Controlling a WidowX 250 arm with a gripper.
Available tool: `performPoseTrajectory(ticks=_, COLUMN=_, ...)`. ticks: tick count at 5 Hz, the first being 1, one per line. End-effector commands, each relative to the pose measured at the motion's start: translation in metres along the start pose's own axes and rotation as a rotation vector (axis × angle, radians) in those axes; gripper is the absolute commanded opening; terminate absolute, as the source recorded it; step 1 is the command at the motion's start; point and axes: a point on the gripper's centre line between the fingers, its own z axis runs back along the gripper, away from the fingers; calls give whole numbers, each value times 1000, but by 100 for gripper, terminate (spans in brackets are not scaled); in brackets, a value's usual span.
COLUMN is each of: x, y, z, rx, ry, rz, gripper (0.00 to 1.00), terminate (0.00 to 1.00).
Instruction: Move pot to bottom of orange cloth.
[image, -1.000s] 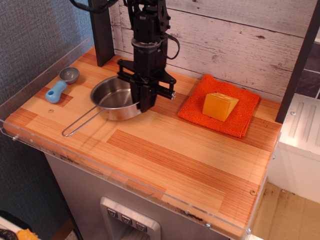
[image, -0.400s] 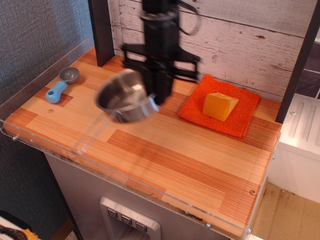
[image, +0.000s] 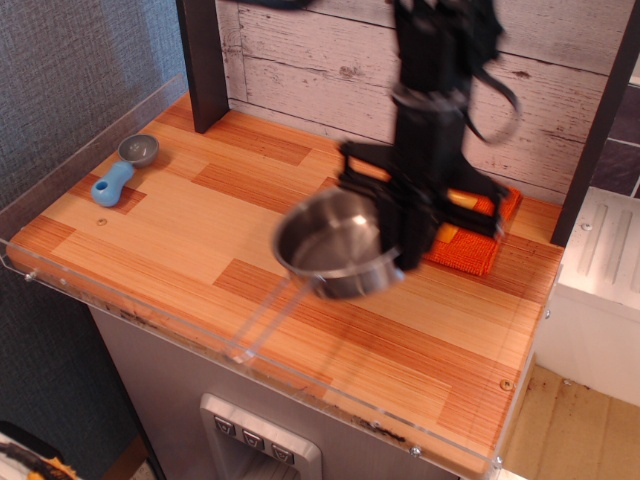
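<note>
The shiny steel pot hangs in the air above the middle of the counter, tilted, its thin wire handle blurred and pointing down-left. My gripper is shut on the pot's right rim. The arm stands in front of the orange cloth, which lies at the back right; only its right and front edges show. The yellow-orange block on the cloth is mostly hidden behind the arm.
A small grey scoop with a blue handle lies at the far left. A clear plastic rim runs along the counter's left and front edges. A plank wall stands behind.
My gripper has lifted the pot off the counter and carried it right and forward, from the left-centre to just left of the orange cloth. The arm now covers most of the cloth.
</note>
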Motion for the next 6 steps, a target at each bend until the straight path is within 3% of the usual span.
performPoseTrajectory(ticks=1, x=5, y=-14, z=-18, rx=38, ry=17, rz=-37, gripper=0, terminate=0)
performPoseTrajectory(ticks=2, x=5, y=-8, z=-32, rx=41, ry=48, rz=-33, gripper=0, terminate=0)
performPoseTrajectory(ticks=3, x=4, y=-5, z=-25, rx=33, ry=40, rz=-36, gripper=100, terminate=0)
performPoseTrajectory(ticks=5, x=-3, y=14, z=36, rx=-46, ry=-97, rz=22, gripper=100, terminate=0)
performPoseTrajectory(ticks=6, x=-10, y=55, z=70, rx=-34, ry=-140, rz=140, gripper=100, terminate=0)
